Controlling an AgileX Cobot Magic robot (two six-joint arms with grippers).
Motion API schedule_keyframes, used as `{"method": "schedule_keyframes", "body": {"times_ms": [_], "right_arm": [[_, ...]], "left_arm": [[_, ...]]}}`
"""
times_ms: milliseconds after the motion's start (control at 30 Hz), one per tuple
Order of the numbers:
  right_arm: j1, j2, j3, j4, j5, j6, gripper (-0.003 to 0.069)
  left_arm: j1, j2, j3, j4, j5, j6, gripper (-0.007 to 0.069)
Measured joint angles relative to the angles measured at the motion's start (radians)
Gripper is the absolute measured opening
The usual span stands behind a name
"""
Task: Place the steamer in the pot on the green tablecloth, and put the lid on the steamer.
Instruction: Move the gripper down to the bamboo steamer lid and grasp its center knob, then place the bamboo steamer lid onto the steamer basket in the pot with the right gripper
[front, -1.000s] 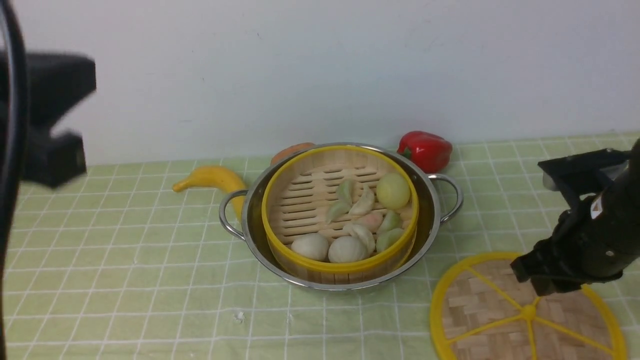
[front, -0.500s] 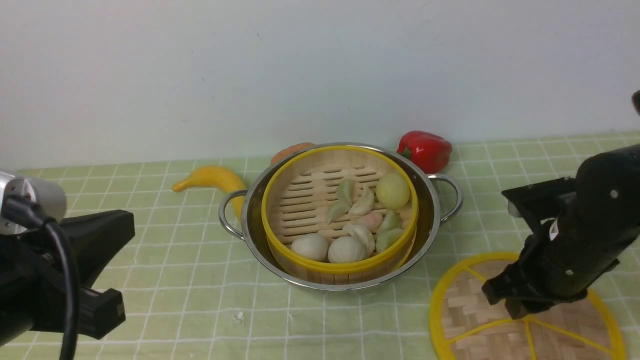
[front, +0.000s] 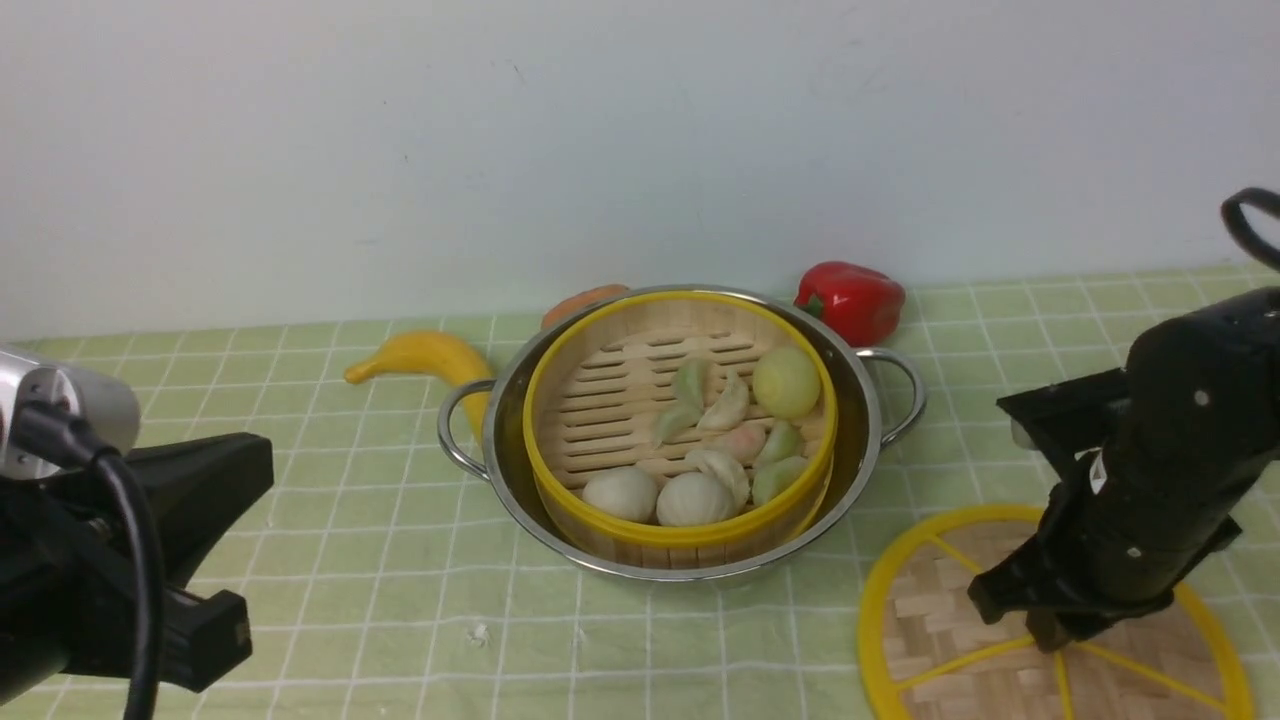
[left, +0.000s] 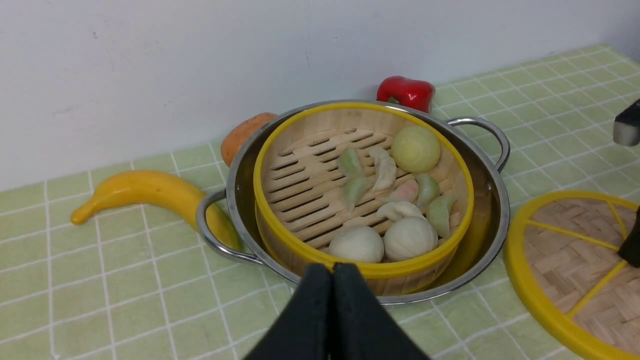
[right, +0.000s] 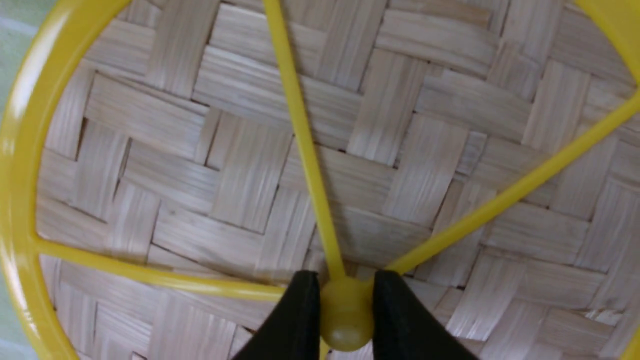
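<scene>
Two arms are showing in the front view, and between them the steamer (front: 686, 535) is sitting inside the pot (front: 500, 460), loaded with dumplings and buns, so the first half of the task is looking done. The lid (front: 950, 600) is lying flat on the green tablecloth (front: 350, 600), nearer the robot and to the right of the pot, with the right gripper (front: 1015, 622) reaching down over its middle. That arm is clearly the nearer one; the left gripper is standing well apart from the lid, on the far side of the pot.

The left wrist view is showing the left gripper (left: 334, 272) with its fingers closed together, gripping nothing, pointing toward the pot's near side. The steamer is standing uncovered there, its rim rising above the pot's.

The right wrist view is settling the relation that matters: the lid's centre knob (right: 347, 315) is lying directly between the fingertips, one on each side, while the spokes are running outward from it. The fingers are bracketing the knob very closely, and they are already pinching it. The coming move is probably calling for keeping a firm squeeze there while lifting; a shallow bite could be letting the small round knob slip.
</scene>
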Motion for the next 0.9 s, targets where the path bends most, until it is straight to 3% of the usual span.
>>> {"method": "schedule_keyframes", "body": {"times_ms": [133,333,533,900], "right_arm": [[0.000,-0.050,-0.093,-0.072,0.205,0.001,0.0150],[0.000,-0.154,-0.334,-0.117,0.273,0.001,0.0150],[0.022,-0.090,-0.667,0.041,0.278,-0.055,0.0150],[0.244,0.302,-1.016,0.037,0.281,-0.048,0.0150]], "left_arm": [[0.000,-0.001,0.000,0.000,0.001,0.000,-0.0023],[0.000,-0.003,0.000,0.003,0.011,0.000,-0.0023],[0.000,-0.003,0.000,0.004,0.042,0.000,-0.0023],[0.000,-0.003,0.023,0.004,0.052,0.009,-0.0022]]}}
